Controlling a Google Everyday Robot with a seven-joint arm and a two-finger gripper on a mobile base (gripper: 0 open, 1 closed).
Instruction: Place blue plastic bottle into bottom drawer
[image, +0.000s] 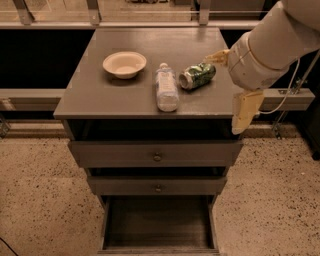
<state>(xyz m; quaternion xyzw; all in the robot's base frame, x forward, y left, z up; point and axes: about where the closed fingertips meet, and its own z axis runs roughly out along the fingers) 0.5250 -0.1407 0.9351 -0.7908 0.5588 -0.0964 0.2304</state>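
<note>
The blue plastic bottle (165, 88) lies on its side on the grey cabinet top (105, 90), cap pointing away, label up. The bottom drawer (159, 222) is pulled out below the two knobbed drawers and looks empty. My gripper (223, 94) hangs over the cabinet's right edge, to the right of the bottle and not touching it. Its fingers are spread: one cream finger (216, 57) reaches toward the crushed green can (197, 76), the other (245, 112) hangs down past the cabinet's front right corner. It holds nothing.
A cream bowl (124, 64) sits at the back left of the cabinet top. The crushed can lies just right of the bottle. Two knobbed drawers (156, 156) are slightly open. A railing (30, 95) runs behind the cabinet. Speckled floor lies around it.
</note>
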